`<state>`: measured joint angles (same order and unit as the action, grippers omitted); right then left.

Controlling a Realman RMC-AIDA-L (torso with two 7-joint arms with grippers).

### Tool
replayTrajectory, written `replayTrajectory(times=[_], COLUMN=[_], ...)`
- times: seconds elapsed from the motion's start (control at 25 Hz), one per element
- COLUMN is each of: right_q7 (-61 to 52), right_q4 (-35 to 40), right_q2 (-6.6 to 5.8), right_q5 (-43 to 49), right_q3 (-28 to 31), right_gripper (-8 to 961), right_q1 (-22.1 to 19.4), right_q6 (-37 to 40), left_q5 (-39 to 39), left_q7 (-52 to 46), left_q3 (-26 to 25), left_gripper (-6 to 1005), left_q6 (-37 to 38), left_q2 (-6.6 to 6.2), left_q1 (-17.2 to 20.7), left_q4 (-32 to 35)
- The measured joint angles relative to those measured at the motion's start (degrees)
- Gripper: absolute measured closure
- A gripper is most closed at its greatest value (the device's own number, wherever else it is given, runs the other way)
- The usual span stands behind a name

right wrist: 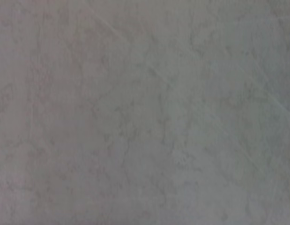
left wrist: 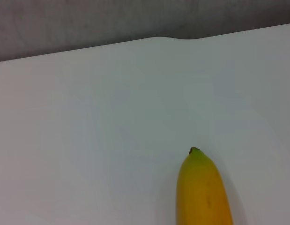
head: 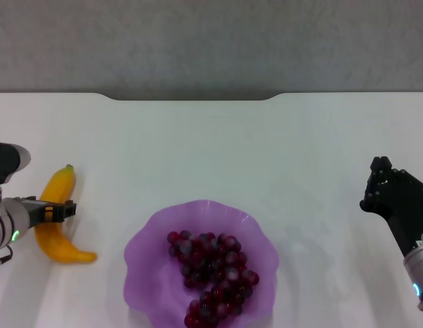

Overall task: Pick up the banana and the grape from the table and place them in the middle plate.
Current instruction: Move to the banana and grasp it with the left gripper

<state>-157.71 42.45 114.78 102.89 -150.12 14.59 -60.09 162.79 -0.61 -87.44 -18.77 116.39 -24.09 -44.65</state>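
Note:
The banana [head: 57, 222] lies on the white table [head: 211, 137] at the left, its green stem tip pointing away from me. Its tip end also shows in the left wrist view [left wrist: 203, 192]. My left gripper [head: 54, 210] sits across the banana's middle, low at the table. The grape bunch [head: 211, 277] lies inside the purple scalloped middle plate [head: 146, 263] at the front centre. My right gripper [head: 383, 186] is held up at the far right, away from the plate, with nothing seen in it. The right wrist view shows only a grey surface.
The table's far edge [head: 190, 99] has a shallow notch, with a grey wall behind it. Bare tabletop lies between the banana and the plate and between the plate and the right arm.

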Motion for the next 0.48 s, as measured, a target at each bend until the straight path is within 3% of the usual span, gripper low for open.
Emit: replayTrajectory(times=[0.24, 0.48], right_q7=[-0.1, -0.1], right_q4=[0.0, 0.0], right_q2=[0.0, 0.0], right_q5=[0.0, -0.2], right_q3=[0.0, 0.0], right_gripper=[911, 911], right_q1=[0.0, 0.0], right_q6=[0.0, 0.1], left_q5=[0.0, 0.0], left_q7=[0.4, 0.7], left_q3=[0.0, 0.0], left_gripper=[198, 454], left_q6=[0.0, -0.1], left_q2=[-0.02, -0.02], left_q1=[0.0, 0.0], left_q4=[0.0, 0.0])
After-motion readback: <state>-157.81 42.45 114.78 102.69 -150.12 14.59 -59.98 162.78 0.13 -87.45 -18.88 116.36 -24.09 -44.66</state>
